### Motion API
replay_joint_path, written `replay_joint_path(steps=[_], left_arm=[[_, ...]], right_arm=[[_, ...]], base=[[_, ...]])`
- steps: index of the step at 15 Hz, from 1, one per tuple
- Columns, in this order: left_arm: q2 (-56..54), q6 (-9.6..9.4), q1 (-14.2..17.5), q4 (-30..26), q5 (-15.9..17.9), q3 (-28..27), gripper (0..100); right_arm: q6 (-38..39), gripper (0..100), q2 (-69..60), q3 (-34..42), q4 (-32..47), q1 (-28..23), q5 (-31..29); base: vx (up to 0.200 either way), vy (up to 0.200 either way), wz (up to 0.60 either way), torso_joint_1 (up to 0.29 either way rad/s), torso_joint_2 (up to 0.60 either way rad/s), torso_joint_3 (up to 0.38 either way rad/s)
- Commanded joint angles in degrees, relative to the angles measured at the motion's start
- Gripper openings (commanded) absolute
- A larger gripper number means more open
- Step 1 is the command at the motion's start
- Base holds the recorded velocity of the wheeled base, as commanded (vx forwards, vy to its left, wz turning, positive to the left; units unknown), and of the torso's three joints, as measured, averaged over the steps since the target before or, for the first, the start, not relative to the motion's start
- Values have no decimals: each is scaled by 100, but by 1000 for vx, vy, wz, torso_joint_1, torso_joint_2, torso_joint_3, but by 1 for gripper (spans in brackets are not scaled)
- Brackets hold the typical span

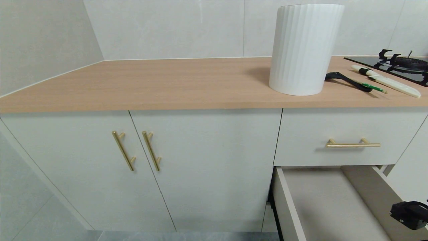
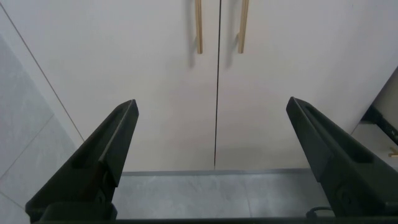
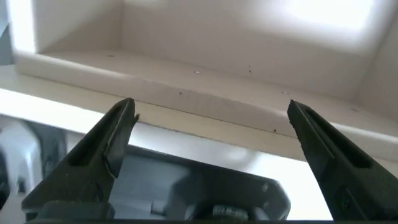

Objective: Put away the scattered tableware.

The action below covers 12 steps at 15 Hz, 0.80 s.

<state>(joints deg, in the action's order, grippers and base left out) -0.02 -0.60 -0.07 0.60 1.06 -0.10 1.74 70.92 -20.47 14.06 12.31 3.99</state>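
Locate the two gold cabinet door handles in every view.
Head view: gold door handles, lower left, astride the door seam.
Left wrist view: the same handles beyond the open left gripper, flanking that seam.
Right wrist view: the open right gripper faces into the open drawer instead.
Shared landmarks: door seam for head and left wrist; open drawer for head and right wrist.

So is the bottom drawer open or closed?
Open. The bottom drawer is pulled out, its inside showing; the top drawer sits shut.

Head cam overlooks counter [image 1: 150, 83]; L wrist shares doors [image 2: 217, 93].
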Motion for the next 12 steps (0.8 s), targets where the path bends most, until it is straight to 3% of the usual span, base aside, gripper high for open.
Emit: replay_joint_path(steps=[1, 8, 12], left_arm=[[2, -2, -1, 2, -1, 1, 100], [2, -2, -1, 2, -1, 1, 100], [2, -2, -1, 2, -1, 1, 100]], right_arm=[[10, 100, -342, -27, -34, -1, 14], [-69, 100, -1019, -150, -131, -1, 6], [-236, 100, -1300, -150, -122, -1, -3]], base=[[0, 0, 0, 0, 0, 0], [0, 0, 0, 0, -15, -16], [0, 0, 0, 38, -244, -312]])
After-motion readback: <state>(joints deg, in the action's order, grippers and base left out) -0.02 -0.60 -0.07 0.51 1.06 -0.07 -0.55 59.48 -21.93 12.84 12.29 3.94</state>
